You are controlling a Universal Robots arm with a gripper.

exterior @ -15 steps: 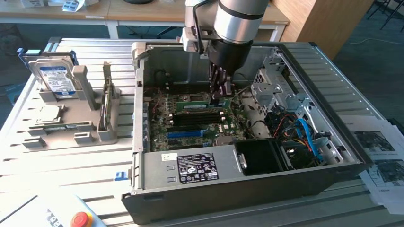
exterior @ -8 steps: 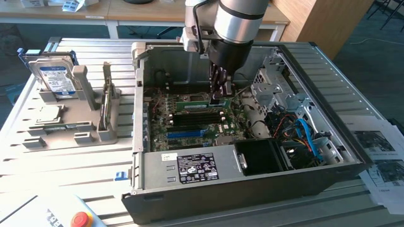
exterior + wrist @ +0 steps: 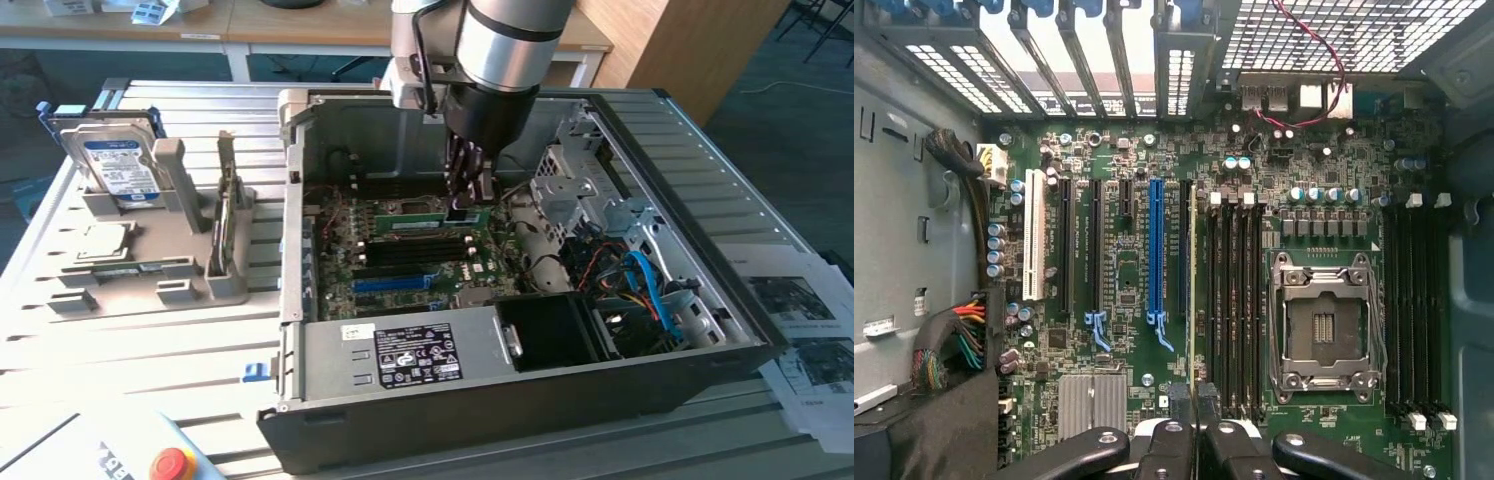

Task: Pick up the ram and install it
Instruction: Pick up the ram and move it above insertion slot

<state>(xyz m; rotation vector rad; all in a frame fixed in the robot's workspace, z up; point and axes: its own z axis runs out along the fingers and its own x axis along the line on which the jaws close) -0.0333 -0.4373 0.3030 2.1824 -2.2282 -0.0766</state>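
Gripper (image 3: 1197,418) is mine, down inside the case (image 3: 534,405). Its fingers are pinched nearly together on the ram (image 3: 1194,290), a thin green stick seen edge-on in the wrist view, running straight out from the fingertips.

In the ext. view the gripper (image 3: 462,203) sits near frame centre, a bit above the middle. The ram (image 3: 416,209) shows there as a green strip reaching toward the ext. view's left.

Ram hangs over the mobo (image 3: 1116,330), its edge parallel to and just beside a bank of four black slots (image 3: 1234,300). Can't tell if it touches a slot. A blue slot (image 3: 1155,250) lies near on the ram's other side, also parallel. A silver-framed socket (image 3: 1324,320) sits past the black slots.

Farther out in the ext. view:
- A labelled PSU (image 3: 400,355) is at the case's near wall, lower centre.
- A grey rack (image 3: 174,275) stands on the table (image 3: 147,350) at the left, w/ a hard drive (image 3: 114,165) upright in it and a square silver chip (image 3: 104,240) lying flat.
- Papers (image 3: 807,330) are at the right edge.
- A red button (image 3: 168,463) is in the lower left corner.
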